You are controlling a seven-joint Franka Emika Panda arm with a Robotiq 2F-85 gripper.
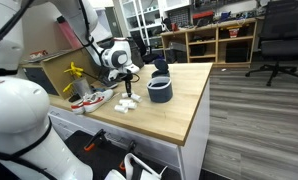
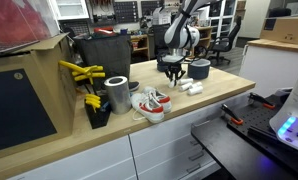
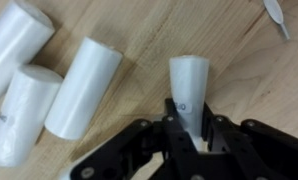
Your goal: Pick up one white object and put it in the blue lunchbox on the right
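Observation:
In the wrist view my gripper (image 3: 189, 132) is shut on a white cylinder (image 3: 189, 82), with one finger on each side of it. Three more white cylinders (image 3: 82, 86) lie on the wooden table to its left. In both exterior views the gripper (image 1: 129, 90) (image 2: 174, 73) hangs just over the group of white pieces (image 1: 126, 104) (image 2: 192, 88). The blue lunchbox (image 1: 160, 90) (image 2: 199, 69), a round navy tub, stands right beside them on the table. I cannot tell whether the held cylinder is off the table.
A pair of red-and-white sneakers (image 1: 92, 99) (image 2: 149, 103) lies near the white pieces. A metal can (image 2: 117, 93), yellow tools (image 2: 84, 75) and a cardboard box (image 2: 24, 95) stand along the table. The table edge (image 1: 194, 125) is close to the tub.

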